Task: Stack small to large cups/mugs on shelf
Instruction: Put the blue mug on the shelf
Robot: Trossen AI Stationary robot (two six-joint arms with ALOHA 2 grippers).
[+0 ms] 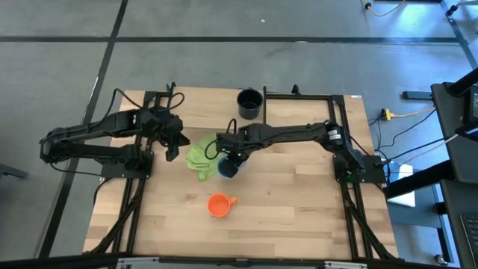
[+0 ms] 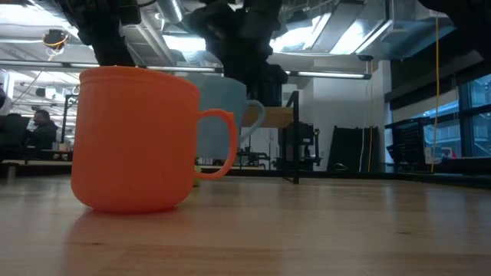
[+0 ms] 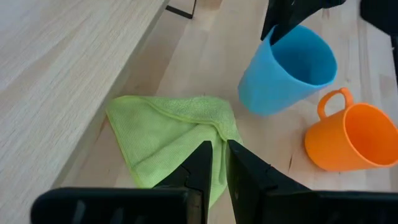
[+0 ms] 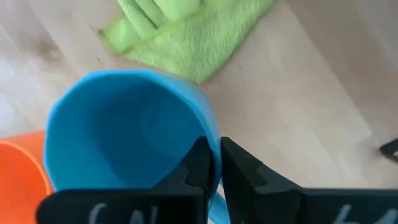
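My right gripper point(image 4: 214, 165) is shut on the light blue mug point(image 1: 228, 168), which shows tilted in the left wrist view point(image 3: 289, 68). The small orange mug point(image 1: 218, 204) stands on its base nearer the table's near edge, large in the low view point(image 2: 134, 138). The dark navy mug point(image 1: 250, 103) stands upright by the far edge. The light-wood shelf point(image 3: 62, 62) runs along the far side. My left gripper point(image 3: 217, 165) hangs part open over the green cloth point(image 3: 174, 137), touching nothing. My right gripper pinches the blue mug's rim point(image 4: 208, 134), one finger inside the mug and one outside its wall. The fingers come from above, slanting down. The mug is tilted, its mouth turned toward the table's right; whether its base is on the table I cannot tell.
The green cloth point(image 1: 200, 157) lies crumpled on the tabletop between the two grippers, right beside the blue mug. A black shelf leg point(image 3: 180, 9) stands beyond it. Bare tabletop point(image 1: 299, 202) stretches right of the orange mug.
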